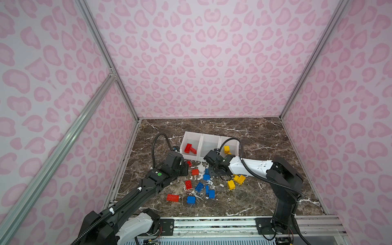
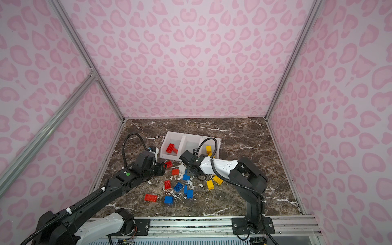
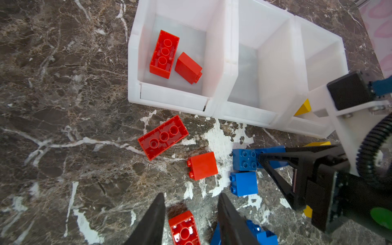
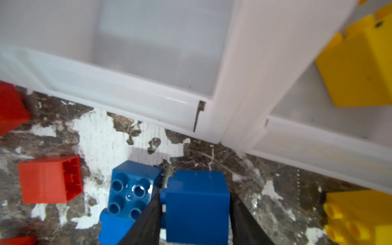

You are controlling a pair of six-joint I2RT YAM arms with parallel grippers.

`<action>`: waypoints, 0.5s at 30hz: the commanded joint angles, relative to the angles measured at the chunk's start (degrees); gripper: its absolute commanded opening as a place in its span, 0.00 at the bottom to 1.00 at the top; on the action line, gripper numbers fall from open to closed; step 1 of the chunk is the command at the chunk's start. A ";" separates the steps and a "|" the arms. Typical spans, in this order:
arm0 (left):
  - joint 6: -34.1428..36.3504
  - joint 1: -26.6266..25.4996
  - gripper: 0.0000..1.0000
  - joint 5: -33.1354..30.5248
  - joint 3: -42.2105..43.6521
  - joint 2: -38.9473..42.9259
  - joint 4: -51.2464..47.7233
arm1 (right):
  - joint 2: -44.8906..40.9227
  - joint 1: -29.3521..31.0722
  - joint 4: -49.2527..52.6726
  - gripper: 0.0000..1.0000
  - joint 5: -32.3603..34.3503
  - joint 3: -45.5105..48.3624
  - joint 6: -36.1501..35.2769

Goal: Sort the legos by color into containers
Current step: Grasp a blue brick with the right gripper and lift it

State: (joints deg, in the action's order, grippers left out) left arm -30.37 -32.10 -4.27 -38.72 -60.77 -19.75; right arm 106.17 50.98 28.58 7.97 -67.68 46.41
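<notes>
White containers (image 1: 209, 135) on a dark brown, white-veined marble table (image 1: 265, 191) hold red bricks (image 1: 188, 148) at nine o'clock and yellow bricks (image 1: 227, 149) at three o'clock, with red legos (image 1: 173, 198), yellow legos (image 1: 231, 185) and blue bricks (image 4: 197, 203) loose, amid pink leopard-spotted walls (image 1: 212, 63) and black-and-white arms (image 1: 252, 165).

Dark marble-patterned tabletop (image 1: 265, 131), white veins running through it and worn white patches near the middle. Towards the back, the row of three white containers (image 1: 203, 140) stands on it. In front, loose legos (image 1: 188, 184) lie scattered: red bricks (image 1: 172, 198) on the left, blue bricks (image 1: 191, 199) in the centre, yellow bricks (image 1: 231, 185) on the right.
</notes>
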 commanded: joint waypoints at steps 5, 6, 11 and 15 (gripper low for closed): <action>-0.22 0.02 0.44 0.60 -0.07 -0.13 0.32 | 0.66 -0.10 0.25 0.40 1.17 -0.08 0.43; -0.30 0.02 0.44 0.67 -0.04 -0.07 0.31 | 0.57 -0.11 0.25 0.39 1.11 -0.01 0.43; -0.29 0.02 0.44 0.25 -0.04 0.73 -0.33 | -1.31 0.51 0.99 0.37 0.84 0.41 0.52; -0.52 0.02 0.44 -0.31 0.31 1.31 -0.69 | -4.46 1.52 2.68 0.37 1.09 -1.64 -1.16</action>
State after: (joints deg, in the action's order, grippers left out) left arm -30.37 -32.10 -3.90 -38.72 -59.86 -19.90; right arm 103.09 52.10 30.04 8.12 -68.20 46.68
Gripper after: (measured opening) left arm 0.437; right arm 0.424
